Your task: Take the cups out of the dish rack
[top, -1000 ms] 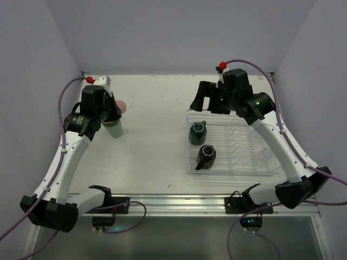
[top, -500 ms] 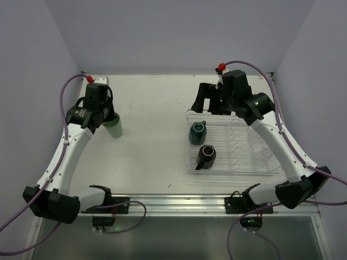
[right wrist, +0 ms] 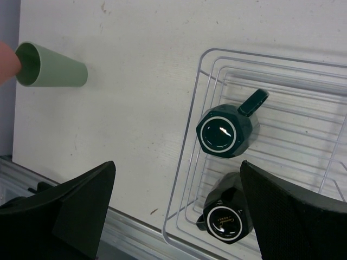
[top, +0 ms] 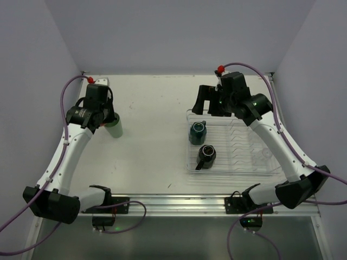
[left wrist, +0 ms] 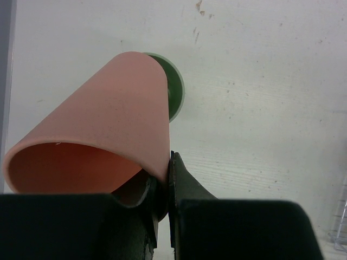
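Observation:
My left gripper (left wrist: 165, 165) is shut on the rim wall of the pink tumbler (left wrist: 103, 135), one finger inside and one outside. It holds the tumbler tilted above the table, just over the pale green tumbler (left wrist: 174, 92). In the top view the left gripper (top: 102, 115) hides the pink tumbler, and the green tumbler (top: 114, 129) stands next to it at far left. The dish rack (top: 191, 162) sits right of centre and holds the dark teal mug (top: 197, 132) and the black mug (top: 206, 156). My right gripper (top: 206, 105) is open and empty above the rack's far left corner.
The right wrist view shows the teal mug (right wrist: 225, 132) and the black mug (right wrist: 225, 219) upside down inside the rack's rim (right wrist: 187, 146), with the green tumbler (right wrist: 54, 71) far left. A clear glass (top: 265, 154) seems to sit in the rack's right part. Walls enclose the table.
My left wrist has turned and shifted slightly left with the pink tumbler, which is now hidden under it in the top view. The right arm has barely moved.

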